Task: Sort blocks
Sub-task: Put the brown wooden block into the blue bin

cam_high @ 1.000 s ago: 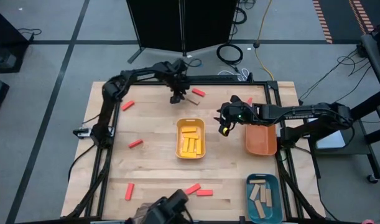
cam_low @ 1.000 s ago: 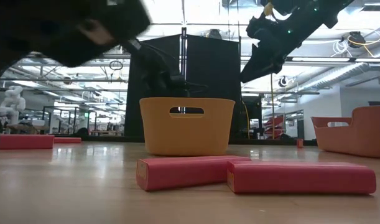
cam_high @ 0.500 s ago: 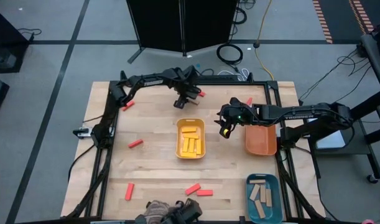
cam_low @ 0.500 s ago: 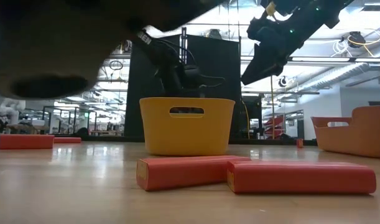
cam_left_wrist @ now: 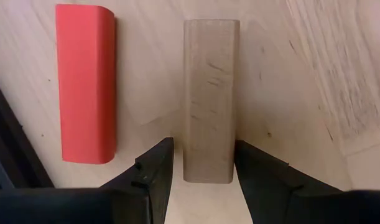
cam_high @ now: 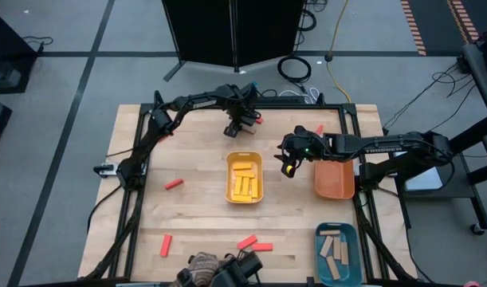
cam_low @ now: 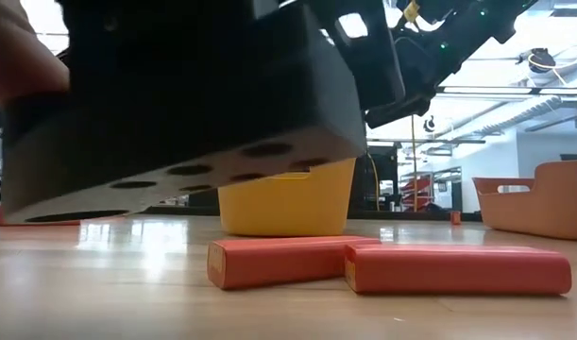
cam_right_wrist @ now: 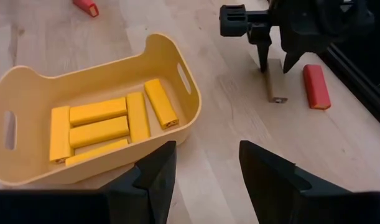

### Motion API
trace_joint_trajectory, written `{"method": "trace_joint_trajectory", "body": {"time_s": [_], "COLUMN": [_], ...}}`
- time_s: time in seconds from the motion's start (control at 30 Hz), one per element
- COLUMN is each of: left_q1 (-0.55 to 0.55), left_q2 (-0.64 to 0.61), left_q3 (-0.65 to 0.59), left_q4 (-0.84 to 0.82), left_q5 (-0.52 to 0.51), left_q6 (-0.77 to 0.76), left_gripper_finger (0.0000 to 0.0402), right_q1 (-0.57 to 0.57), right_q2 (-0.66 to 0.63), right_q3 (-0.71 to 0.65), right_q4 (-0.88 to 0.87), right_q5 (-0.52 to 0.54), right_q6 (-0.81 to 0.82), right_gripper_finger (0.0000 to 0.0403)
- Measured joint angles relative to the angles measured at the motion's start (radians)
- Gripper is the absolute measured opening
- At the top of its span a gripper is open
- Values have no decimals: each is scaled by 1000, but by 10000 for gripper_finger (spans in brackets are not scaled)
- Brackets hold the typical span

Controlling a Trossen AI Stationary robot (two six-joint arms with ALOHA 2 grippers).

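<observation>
Left wrist view: the left gripper [cam_left_wrist: 202, 163] stands apart, straddling one tan block [cam_left_wrist: 209, 99] beside one red block [cam_left_wrist: 86, 81] near the table's far edge. The right gripper [cam_right_wrist: 203, 171] hangs apart, empty, beside the yellow tray [cam_right_wrist: 185, 118] holding six yellow blocks [cam_right_wrist: 97, 111].

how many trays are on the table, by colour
yellow tray: 1
orange tray: 1
teal tray: 1
total: 3
</observation>
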Motion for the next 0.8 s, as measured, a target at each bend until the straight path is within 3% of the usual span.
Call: {"method": "trace_joint_trajectory", "body": {"time_s": [0.27,0.6,0.8], "left_q1": [-4,-5,-4], "left_q2": [1,1,1], "left_q3": [4,4,3], "left_q4": [-42,-37,-27], "left_q5": [-15,-37,-36], "left_q6": [-4,-7,-8], "left_gripper_finger": [165,102,92], "right_q1": [0,31,39], "right_q2": [0,0,0], "right_q3": [0,0,0], "right_q4": [0,-1,-1], "right_q5": [-1,1,2], "right_q6": [10,10,10], "right_gripper_finger": [169,169,169]}}
